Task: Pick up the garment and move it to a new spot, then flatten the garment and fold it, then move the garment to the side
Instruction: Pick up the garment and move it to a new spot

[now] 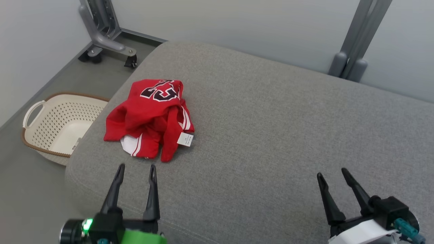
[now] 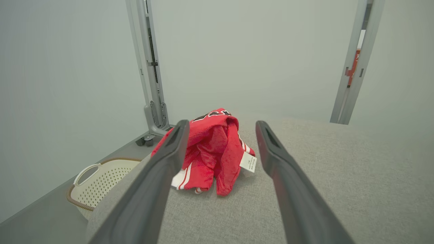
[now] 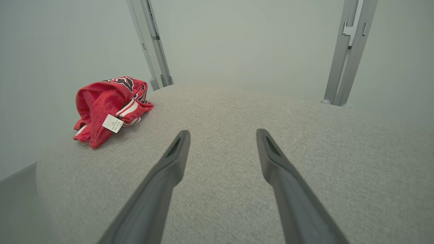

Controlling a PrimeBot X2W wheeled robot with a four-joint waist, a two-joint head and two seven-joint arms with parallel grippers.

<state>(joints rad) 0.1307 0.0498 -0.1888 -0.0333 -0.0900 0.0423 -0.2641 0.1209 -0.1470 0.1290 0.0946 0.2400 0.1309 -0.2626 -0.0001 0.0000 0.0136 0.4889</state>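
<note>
A red jersey [image 1: 149, 118] lies in a crumpled heap on the big grey cushion [image 1: 271, 135], toward its far left corner and close to the rounded edge. It is bunched and folded over itself. Black numerals edged in white show on the top fold, and white trim with red stripes pokes out at the near side. A small white tag [image 1: 185, 139] rests on the cushion at the jersey's near right edge.

The left gripper [image 1: 137, 166] sits over the near left part of the cushion with its 2 dark fingers pointing at the jersey. Its jaws are spread wide with nothing between them, and the tips are still well short of the cloth. In the left wrist view the jersey shows beyond the tips, framed by the 2 fingers.

The right gripper [image 1: 331, 172] is over bare cushion well apart from the jersey, off to the right. Its jaws are also spread wide and hold nothing.

On the floor [image 1: 27, 189] to the left of the cushion stands a cream perforated basket [image 1: 32, 112] with a brown rim. Behind it, a grey metal stand [image 1: 105, 37] on small wheels is against the pale wall [image 1: 237, 23]. A second grey post [image 1: 356, 51] rises at the far right.
</note>
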